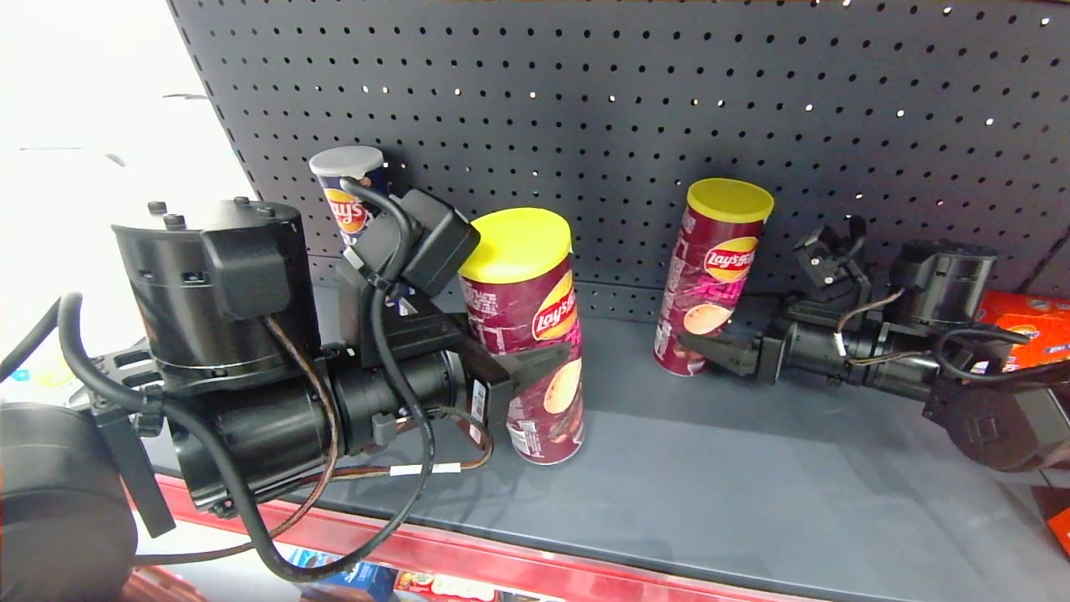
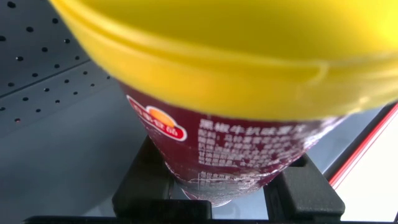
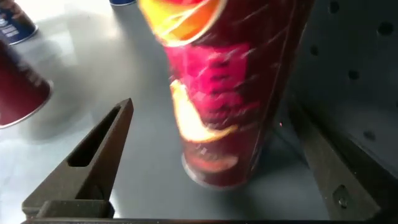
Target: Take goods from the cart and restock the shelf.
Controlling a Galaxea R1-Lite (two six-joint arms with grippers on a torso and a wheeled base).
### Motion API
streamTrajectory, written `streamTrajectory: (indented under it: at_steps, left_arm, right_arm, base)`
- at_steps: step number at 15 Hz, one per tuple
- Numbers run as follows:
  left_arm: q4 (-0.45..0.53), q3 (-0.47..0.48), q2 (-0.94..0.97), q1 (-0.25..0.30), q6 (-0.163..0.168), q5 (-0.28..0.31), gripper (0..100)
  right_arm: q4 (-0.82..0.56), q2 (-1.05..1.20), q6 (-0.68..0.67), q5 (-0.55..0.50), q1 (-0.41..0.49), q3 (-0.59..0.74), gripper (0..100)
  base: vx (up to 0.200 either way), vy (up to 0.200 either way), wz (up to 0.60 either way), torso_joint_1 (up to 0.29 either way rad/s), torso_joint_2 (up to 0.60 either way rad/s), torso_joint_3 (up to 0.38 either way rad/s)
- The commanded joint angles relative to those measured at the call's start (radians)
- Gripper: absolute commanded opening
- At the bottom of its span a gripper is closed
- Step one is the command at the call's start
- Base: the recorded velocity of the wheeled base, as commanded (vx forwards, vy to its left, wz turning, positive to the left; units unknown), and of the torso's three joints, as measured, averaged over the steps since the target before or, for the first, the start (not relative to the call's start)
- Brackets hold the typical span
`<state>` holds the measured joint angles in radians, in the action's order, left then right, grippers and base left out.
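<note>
left arm (image 1: 217, 318): black cylinders; top screws (image 1: 167, 219); cables (image 1: 242, 502): black, brown; right arm (image 1: 936, 351): black

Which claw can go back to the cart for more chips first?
Probably the right: the right claw is open with gaps beside the right can, while the left claw looks closed on the left can.

Chip cans on the shelf (image 1: 752, 502): at least four in total.

Maroon cans with yellow lids: two, the left maroon can (image 1: 527, 334) and the right maroon can (image 1: 710, 276).

Dark blue cans: at least two.

Grippers: two, the left gripper (image 1: 535, 355) and the right gripper (image 1: 694, 344).

Shelf boards: one. Perforated back panel (image 1: 669, 84): one.

Orange packs at the right edge of the head view: two, an upper orange pack (image 1: 1024, 322) and a lower orange pack (image 1: 1060, 522), the lower one cut off by the edge.
</note>
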<state>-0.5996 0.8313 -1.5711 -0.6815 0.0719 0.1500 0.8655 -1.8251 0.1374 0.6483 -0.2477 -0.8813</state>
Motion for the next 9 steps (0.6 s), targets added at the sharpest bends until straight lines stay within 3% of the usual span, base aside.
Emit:
streamTrajectory:
  at_steps: [1, 9]
  left_arm:
    - [0.0, 0.0, -0.001, 0.0, 0.0, 0.0, 0]
    - [0.0, -0.001, 0.0, 0.002, -0.001, -0.001, 0]
  right_arm:
    - [0.0, -0.042, -0.001, 0.001, -0.004, -0.036, 100]
    - [0.001, -0.105, 0.001, 0.002, -0.01, -0.091, 100]
  base:
    - [0.0, 0.0, 0.0, 0.0, 0.0, 0.0]
    - [0.0, 0.0, 0.0, 0.0, 0.0, 0.0]
